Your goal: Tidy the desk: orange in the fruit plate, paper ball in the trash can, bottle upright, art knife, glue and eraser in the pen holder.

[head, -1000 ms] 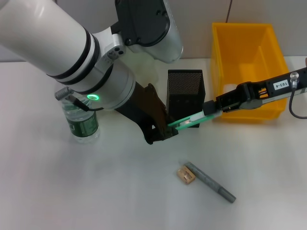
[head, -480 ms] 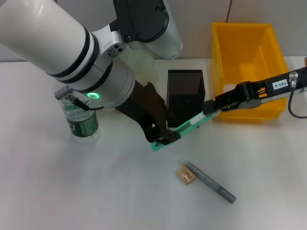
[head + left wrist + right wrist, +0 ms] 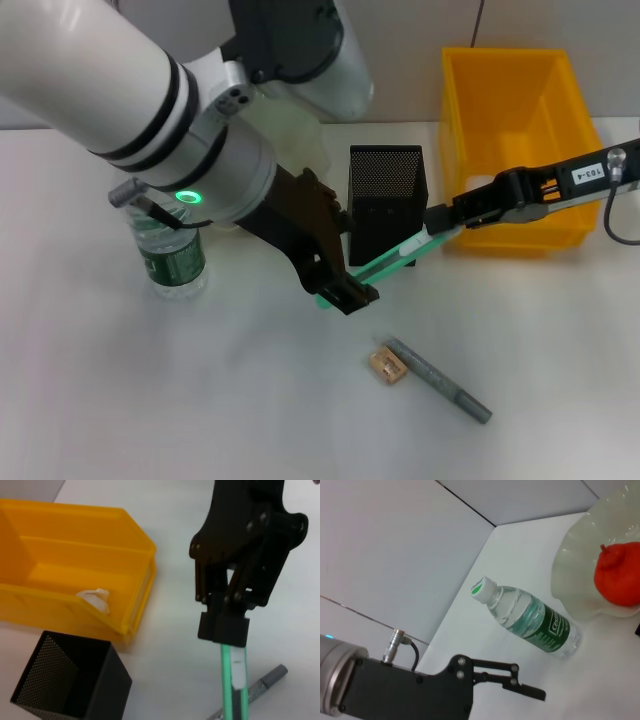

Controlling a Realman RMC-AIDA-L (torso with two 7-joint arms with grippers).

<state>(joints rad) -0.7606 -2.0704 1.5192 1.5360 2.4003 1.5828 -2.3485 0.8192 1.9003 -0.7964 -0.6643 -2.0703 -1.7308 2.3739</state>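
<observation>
- Green art knife [image 3: 385, 262] in the head view stretches slantwise over the white desk [image 3: 200, 400] between the two grippers, just in front of the black mesh pen holder [image 3: 386, 200]. The right gripper [image 3: 437, 220] pinches its upper end with narrow jaws; the left gripper [image 3: 345, 290] covers the lower end, and whether it grips the knife there I cannot tell. The bottle [image 3: 168, 252] stands upright to the left, partly behind the left arm. The grey glue stick [image 3: 437, 379] lies flat on the desk nearer the robot, with the tan eraser [image 3: 386, 365] touching its end. The yellow trash can [image 3: 512, 140] sits behind the right arm.
- Left wrist view: the right gripper [image 3: 224, 635] shows from farther off, its black fingers [image 3: 212, 625] closed on the art knife [image 3: 231, 680], which runs on out of the picture's edge. The glue stick [image 3: 267, 680] lies beyond it. The paper ball [image 3: 95, 597] rests inside the trash can [image 3: 125, 580], and the pen holder [image 3: 65, 680] stands just beside that bin, nothing visible in the part shown.
- Right wrist view: the bottle [image 3: 530, 617] with its white cap stands just beside the pale fruit plate [image 3: 580, 570], where the orange [image 3: 619, 575] sits. The left gripper [image 3: 525, 687] appears with one dark finger [image 3: 520, 686] stretched out.
</observation>
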